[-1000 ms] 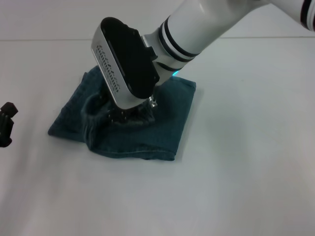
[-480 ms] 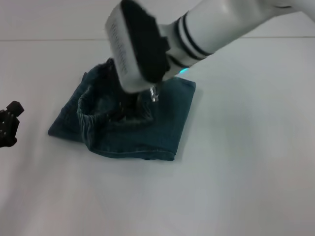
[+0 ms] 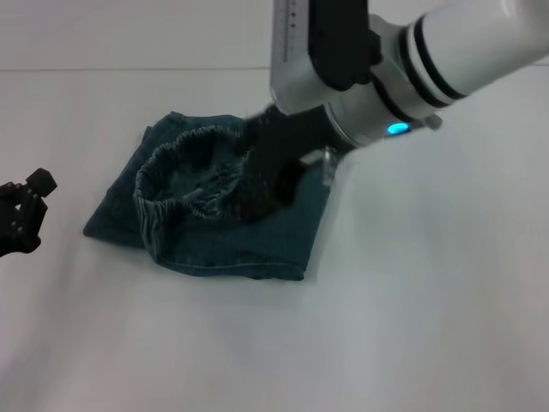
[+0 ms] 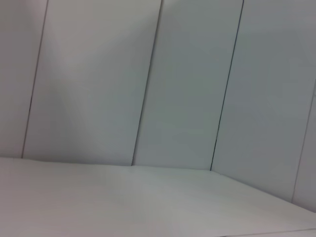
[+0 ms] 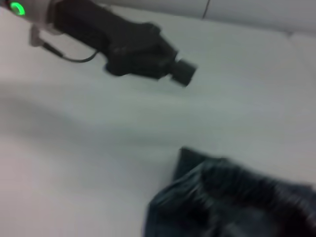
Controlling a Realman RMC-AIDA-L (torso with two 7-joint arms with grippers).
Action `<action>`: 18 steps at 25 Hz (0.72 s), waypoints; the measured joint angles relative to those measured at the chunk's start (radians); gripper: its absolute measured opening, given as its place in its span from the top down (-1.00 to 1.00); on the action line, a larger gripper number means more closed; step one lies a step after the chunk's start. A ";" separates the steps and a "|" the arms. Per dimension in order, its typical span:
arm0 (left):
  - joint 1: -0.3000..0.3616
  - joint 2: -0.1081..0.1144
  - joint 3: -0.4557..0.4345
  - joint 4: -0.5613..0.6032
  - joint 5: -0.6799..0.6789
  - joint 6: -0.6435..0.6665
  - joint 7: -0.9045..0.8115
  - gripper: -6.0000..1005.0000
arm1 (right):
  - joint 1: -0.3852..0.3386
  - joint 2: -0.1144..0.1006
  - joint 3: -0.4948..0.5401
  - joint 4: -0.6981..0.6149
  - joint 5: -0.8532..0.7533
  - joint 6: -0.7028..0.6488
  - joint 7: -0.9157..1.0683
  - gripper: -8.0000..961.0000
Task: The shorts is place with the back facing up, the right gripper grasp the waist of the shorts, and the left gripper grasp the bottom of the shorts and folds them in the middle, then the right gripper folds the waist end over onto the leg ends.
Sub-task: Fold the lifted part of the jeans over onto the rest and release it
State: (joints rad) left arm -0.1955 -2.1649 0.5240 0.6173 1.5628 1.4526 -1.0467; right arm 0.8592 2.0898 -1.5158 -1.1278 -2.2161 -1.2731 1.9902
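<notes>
Blue-green denim shorts [image 3: 214,215] lie folded, ruffled waistband [image 3: 184,180] on top; right gripper [image 3: 270,184] above, finger state unclear.

No text, label or number can be read anywhere.

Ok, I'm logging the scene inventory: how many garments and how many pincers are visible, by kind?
Garments: 1, the shorts, folded on the table.
Pincers: 2, the right pincer over the shorts, the left pincer off to the left side.
Total: 3
</notes>
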 joint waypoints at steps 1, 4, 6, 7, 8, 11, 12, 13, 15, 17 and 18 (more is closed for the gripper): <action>-0.001 0.000 0.001 0.000 0.000 0.000 0.000 0.99 | -0.002 0.001 0.012 0.000 -0.001 -0.029 0.010 -0.87; -0.005 0.000 0.001 0.001 0.009 0.004 0.001 0.99 | -0.005 0.001 0.029 0.003 -0.010 -0.090 0.057 -0.87; -0.007 0.001 0.001 0.001 0.020 0.010 0.001 0.99 | -0.005 0.000 0.043 0.000 -0.030 -0.118 0.099 -0.87; -0.007 0.001 0.001 0.001 0.027 0.013 0.002 0.99 | -0.004 0.000 0.052 -0.001 -0.041 -0.130 0.116 -0.87; -0.007 0.001 0.001 0.001 0.032 0.017 0.002 0.99 | -0.002 -0.001 0.062 -0.002 -0.054 -0.143 0.135 -0.87; -0.007 0.001 0.004 0.001 0.039 0.028 0.005 0.99 | 0.005 0.000 0.072 0.013 -0.086 -0.152 0.164 -0.87; -0.007 0.001 0.008 0.001 0.040 0.031 0.008 0.99 | 0.007 0.002 0.071 0.026 -0.091 -0.145 0.163 -0.87; -0.006 0.001 0.012 -0.001 0.040 0.033 0.014 0.99 | 0.010 0.005 0.066 0.060 -0.091 -0.126 0.146 -0.87; -0.005 0.001 0.022 -0.006 0.047 0.034 0.037 0.99 | 0.013 0.007 0.062 0.082 -0.089 -0.112 0.136 -0.87; -0.007 0.001 0.026 -0.009 0.069 0.038 0.056 0.99 | 0.020 0.009 0.055 0.131 -0.079 -0.080 0.110 -0.87; -0.010 0.000 0.028 -0.009 0.088 0.040 0.062 0.97 | 0.026 0.009 0.052 0.160 -0.068 -0.065 0.093 -0.87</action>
State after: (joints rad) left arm -0.2052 -2.1645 0.5520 0.6083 1.6506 1.4929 -0.9845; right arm 0.8850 2.0991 -1.4639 -0.9681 -2.2842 -1.3385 2.0836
